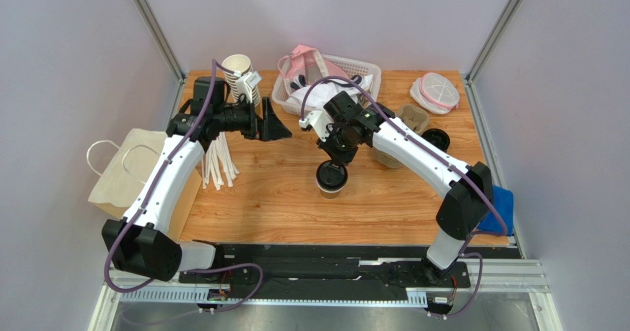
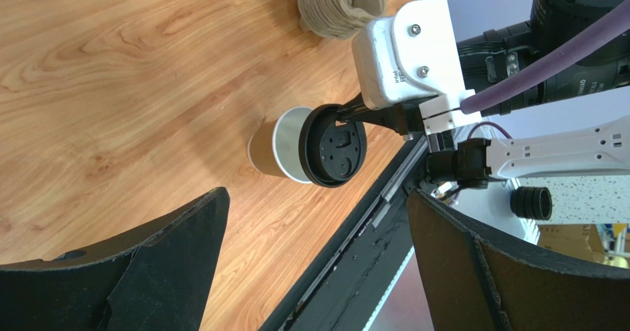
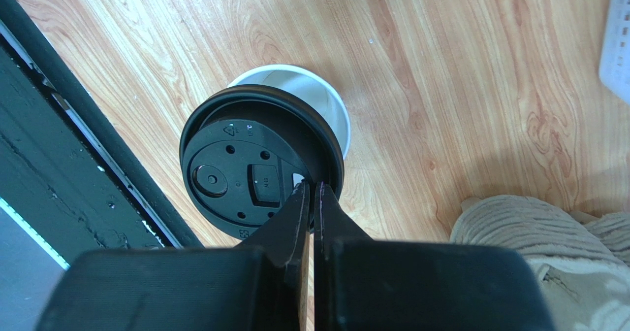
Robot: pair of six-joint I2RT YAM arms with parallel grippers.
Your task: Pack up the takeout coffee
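Note:
The takeout coffee's kraft-brown cup stands upright on the wooden table, near the middle front. Its black lid is held above the mouth but off-centre, so a crescent of the cup's white inside shows. My right gripper reaches down from above and is shut on the lid's rim. My left gripper hangs open and empty at the back left, well apart from the cup and pointing toward it.
A stack of lidless cups stands behind the left gripper, with white sticks below it. A paper bag lies at the left edge. At the back and right are a white basket, a pulp carrier, a loose lid and a blue cloth.

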